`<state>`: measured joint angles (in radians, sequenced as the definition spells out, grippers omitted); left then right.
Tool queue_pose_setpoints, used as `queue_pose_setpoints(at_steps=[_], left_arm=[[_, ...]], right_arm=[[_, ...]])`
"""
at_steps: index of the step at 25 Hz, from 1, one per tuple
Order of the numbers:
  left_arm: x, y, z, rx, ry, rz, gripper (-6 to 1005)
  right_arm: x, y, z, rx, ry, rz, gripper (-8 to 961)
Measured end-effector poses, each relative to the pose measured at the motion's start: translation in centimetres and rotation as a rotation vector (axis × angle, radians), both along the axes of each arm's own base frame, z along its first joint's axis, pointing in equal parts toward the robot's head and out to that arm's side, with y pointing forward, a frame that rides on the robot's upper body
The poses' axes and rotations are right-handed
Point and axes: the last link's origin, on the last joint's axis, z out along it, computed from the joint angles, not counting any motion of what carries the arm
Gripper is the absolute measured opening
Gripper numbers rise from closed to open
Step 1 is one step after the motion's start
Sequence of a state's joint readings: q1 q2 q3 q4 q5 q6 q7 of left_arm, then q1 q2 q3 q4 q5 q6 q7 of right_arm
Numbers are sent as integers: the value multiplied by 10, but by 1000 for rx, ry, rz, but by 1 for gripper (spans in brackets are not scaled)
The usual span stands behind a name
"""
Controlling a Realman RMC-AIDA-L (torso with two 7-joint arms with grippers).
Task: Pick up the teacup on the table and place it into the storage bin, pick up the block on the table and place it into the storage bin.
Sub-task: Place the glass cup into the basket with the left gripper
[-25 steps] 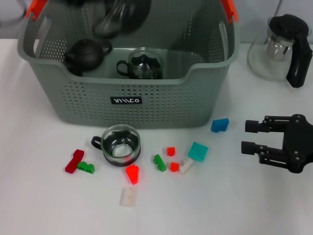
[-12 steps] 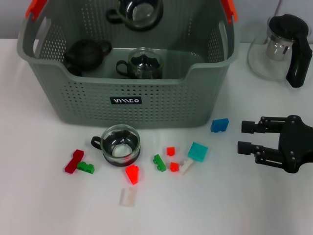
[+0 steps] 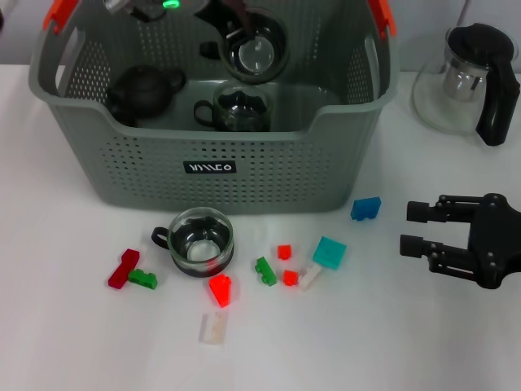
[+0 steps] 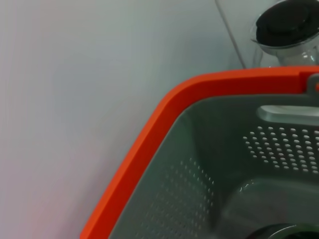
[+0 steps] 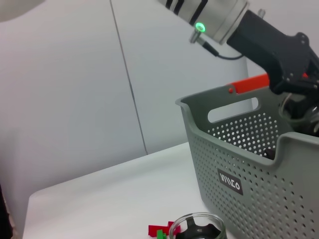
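Note:
The grey storage bin (image 3: 212, 167) stands at the back of the table; its orange rim (image 4: 149, 134) fills the left wrist view. My left gripper (image 3: 226, 28) reaches in over the bin's left end, shut on a glass teacup (image 3: 257, 54) hanging above the bin's floor. A second glass teacup (image 3: 239, 110) and a black teapot (image 3: 143, 90) sit inside. Another teacup (image 3: 202, 241) stands on the table in front of the bin, with small blocks around it: red (image 3: 220, 288), green (image 3: 265, 270), teal (image 3: 329, 252), blue (image 3: 365, 208). My right gripper (image 3: 413, 227) rests open at the right, empty.
A glass pot with a black handle (image 3: 466, 77) stands at the back right. More blocks lie at the left, dark red (image 3: 124, 268) and green (image 3: 143, 278), and a white one (image 3: 213, 327) near the front. The right wrist view shows the bin's label side (image 5: 230, 182).
The held teacup has moved right and down, deeper into the bin, and the left arm's wrist now shows at the top. The right gripper has barely shifted.

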<state>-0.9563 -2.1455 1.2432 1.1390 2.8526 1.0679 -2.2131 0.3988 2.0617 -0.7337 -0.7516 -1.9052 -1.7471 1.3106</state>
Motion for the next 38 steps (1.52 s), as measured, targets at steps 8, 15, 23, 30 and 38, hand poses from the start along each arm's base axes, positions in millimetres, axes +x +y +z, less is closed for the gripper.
queue_pose_setpoints(at_steps=[8,15,23,30,38], left_arm=[[-12,1,-14,32,6,-33,125],[-24,5,-23,35,27,-29,135],[-31,12,-25,44,45,-27,147],[-38,13,-23,38,63,-10,157],[-47,10,-22,23,78,15,169]], right_arm=[[2,-1,0,-4,9,-17,533],[2,-1,0,-5,10,-19,533],[2,-1,0,-7,9,-18,533],[2,-1,0,-8,9,-19,533],[1,0,0,-6,10,-17,533]])
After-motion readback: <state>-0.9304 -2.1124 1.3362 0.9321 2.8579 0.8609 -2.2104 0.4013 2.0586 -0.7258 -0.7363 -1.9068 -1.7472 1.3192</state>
